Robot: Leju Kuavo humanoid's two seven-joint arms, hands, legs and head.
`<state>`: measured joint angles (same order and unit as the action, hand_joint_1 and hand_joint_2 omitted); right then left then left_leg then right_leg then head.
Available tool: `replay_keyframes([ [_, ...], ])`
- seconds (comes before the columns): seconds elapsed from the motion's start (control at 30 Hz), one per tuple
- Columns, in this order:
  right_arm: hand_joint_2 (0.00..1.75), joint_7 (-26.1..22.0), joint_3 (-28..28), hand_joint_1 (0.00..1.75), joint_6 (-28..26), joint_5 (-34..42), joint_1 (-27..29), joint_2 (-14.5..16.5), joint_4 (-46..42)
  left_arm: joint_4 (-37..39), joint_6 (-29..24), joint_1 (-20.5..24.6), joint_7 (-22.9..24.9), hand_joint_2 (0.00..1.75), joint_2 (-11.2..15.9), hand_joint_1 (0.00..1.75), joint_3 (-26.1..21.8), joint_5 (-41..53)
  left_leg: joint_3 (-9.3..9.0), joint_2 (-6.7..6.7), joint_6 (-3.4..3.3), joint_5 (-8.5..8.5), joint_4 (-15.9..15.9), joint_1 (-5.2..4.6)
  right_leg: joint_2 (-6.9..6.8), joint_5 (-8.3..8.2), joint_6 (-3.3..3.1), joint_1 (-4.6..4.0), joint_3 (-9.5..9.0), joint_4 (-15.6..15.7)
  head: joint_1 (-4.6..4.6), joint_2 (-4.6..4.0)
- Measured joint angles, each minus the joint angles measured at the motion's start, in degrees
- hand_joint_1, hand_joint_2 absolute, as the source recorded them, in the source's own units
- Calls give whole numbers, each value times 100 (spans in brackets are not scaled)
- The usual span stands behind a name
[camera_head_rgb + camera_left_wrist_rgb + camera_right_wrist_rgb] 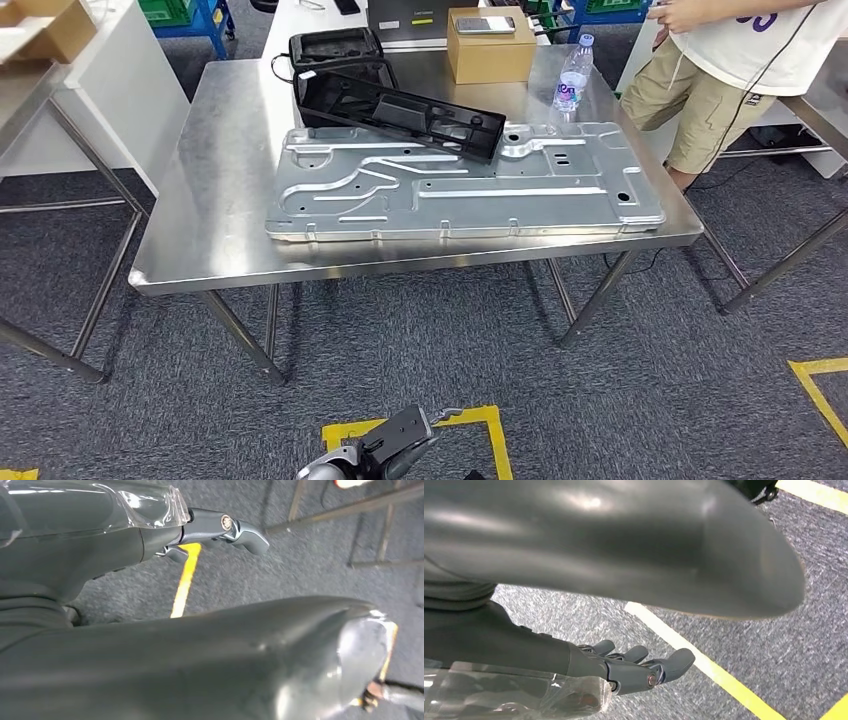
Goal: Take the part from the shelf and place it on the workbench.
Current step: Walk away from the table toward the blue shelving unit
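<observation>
Black part (400, 113) lying on the workbench (215, 180), long and tilted, one end resting over the far edge of the metal panel (470, 185), the other end toward the black case (335, 50) behind it. Metal panel flat on the bench, near the front edge. Behind, a cardboard box (490, 48) with a phone (485, 24) on top, and a water bottle (572, 78) standing upright just beside the panel's far corner. At the right of the bench, a person (735, 60) in a light shirt and tan shorts.

Left hand (225, 530) hanging low over the grey carpet (280, 570) with a yellow line (185, 585) below — fingers stretched, holding nothing. Right hand (639, 667) also down over carpet and yellow tape (704, 665), fingers straight and a little apart, nothing in them. Both well apart from the part.
</observation>
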<state>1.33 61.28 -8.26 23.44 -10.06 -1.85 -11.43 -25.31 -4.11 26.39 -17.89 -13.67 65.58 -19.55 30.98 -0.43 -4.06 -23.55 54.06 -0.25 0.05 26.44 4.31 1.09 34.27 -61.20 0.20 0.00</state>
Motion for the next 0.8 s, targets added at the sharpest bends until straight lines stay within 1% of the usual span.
replay_keyframes([
  [0.03,0,0,-4,0,0,-1,-8,0,0,37,-70,-2,20,0,2,0,-13,13,12,-3,21,-10,19,-11,4,-123,-18,-1,-171,361,-2,0],
  [0.07,0,0,-8,0,0,-1,-12,0,0,74,-141,-3,46,0,6,0,-27,22,29,-4,46,-15,34,-24,8,-180,-39,-7,-269,585,-4,0],
  [0.1,0,0,-11,0,0,0,-11,-1,0,111,-209,-8,80,0,13,0,-41,29,47,-2,72,-14,43,-32,13,-176,-69,-21,-292,661,-6,0],
  [0.17,0,0,-16,0,0,1,-2,-2,0,182,-328,-29,167,0,32,0,-68,48,75,1,129,-22,61,-14,15,-193,-147,-31,-271,673,-8,0],
  [0.2,0,-1,-19,0,0,2,-1,-2,0,217,-378,-44,216,0,46,0,-81,59,110,4,161,-80,133,0,13,-205,-186,-32,-269,680,-11,0],
  [0.23,0,-3,-23,0,0,3,-2,-2,0,250,-417,-59,266,0,65,0,-93,72,188,5,193,-199,309,12,10,-218,-225,-28,-267,689,-16,0],
  [0.27,0,-5,-27,0,0,4,-4,-1,0,283,-447,-75,321,0,89,0,-104,80,319,7,222,-373,610,23,6,-228,-255,-24,-263,695,-21,-1],
  [0.33,0,-10,-32,0,0,9,3,-1,0,353,-491,-126,423,0,160,0,-122,87,682,8,264,-747,1434,30,3,-235,-284,-30,-248,693,-31,-1],
  [0.37,0,-11,-34,0,0,14,12,-1,0,390,-515,-166,479,0,201,0,-130,87,820,8,278,-842,1740,32,2,-237,-288,-33,-242,693,-32,-1],
  [0.4,0,-11,-37,0,0,21,23,-1,0,425,-545,-212,533,0,246,0,-137,87,864,9,284,-836,1840,35,3,-238,-289,-34,-239,692,-33,0],
  [0.43,0,-13,-42,0,0,31,33,-1,0,459,-578,-256,586,0,289,0,-145,87,791,9,285,-727,1696,38,5,-238,-289,-33,-240,691,-33,0],
  [0.47,0,-15,-50,0,0,40,40,0,0,489,-611,-291,641,0,326,0,-155,88,617,10,279,-548,1342,41,6,-238,-288,-32,-244,690,-34,0],
  [0.5,0,-17,-59,0,0,50,44,1,0,517,-650,-319,718,0,365,0,-167,89,394,12,266,-360,890,43,6,-238,-283,-35,-246,689,-34,0],
  [0.53,0,-20,-69,0,0,56,46,2,0,546,-688,-343,811,0,402,0,-180,87,205,11,247,-221,492,36,7,-234,-270,-47,-243,681,-36,0],
  [0.57,0,-22,-79,0,0,61,46,2,0,575,-718,-374,910,0,440,0,-195,81,80,11,225,-137,220,30,7,-235,-252,-59,-239,677,-32,0],
  [0.6,0,-25,-87,0,0,67,51,3,0,605,-742,-418,1007,0,487,0,-211,67,25,9,201,-110,89,19,8,-237,-229,-69,-233,675,-28,0],
  [0.67,0,-36,-106,0,0,79,68,2,0,666,-767,-530,1138,0,587,0,-243,24,16,9,139,-92,56,9,10,-238,-175,-65,-224,674,-21,0],
  [0.7,0,-42,-115,0,0,89,78,2,0,693,-781,-583,1180,0,637,0,-257,0,8,10,102,-75,43,11,11,-198,-150,-54,-210,638,-20,0],
  [0.73,0,-50,-124,0,0,99,87,2,0,718,-795,-628,1217,0,684,0,-272,-23,0,11,65,-54,29,18,12,-91,-126,-45,-158,505,-15,0],
  [0.77,0,-58,-128,0,0,107,94,2,0,740,-807,-670,1246,0,727,0,-290,-52,-7,14,35,-36,16,28,12,84,-108,-38,-52,242,-8,0],
  [0.8,0,-67,-132,0,0,113,102,3,0,761,-816,-713,1272,0,773,0,-310,-83,-2,15,21,-30,17,25,12,295,-93,-33,97,-133,1,0],
])
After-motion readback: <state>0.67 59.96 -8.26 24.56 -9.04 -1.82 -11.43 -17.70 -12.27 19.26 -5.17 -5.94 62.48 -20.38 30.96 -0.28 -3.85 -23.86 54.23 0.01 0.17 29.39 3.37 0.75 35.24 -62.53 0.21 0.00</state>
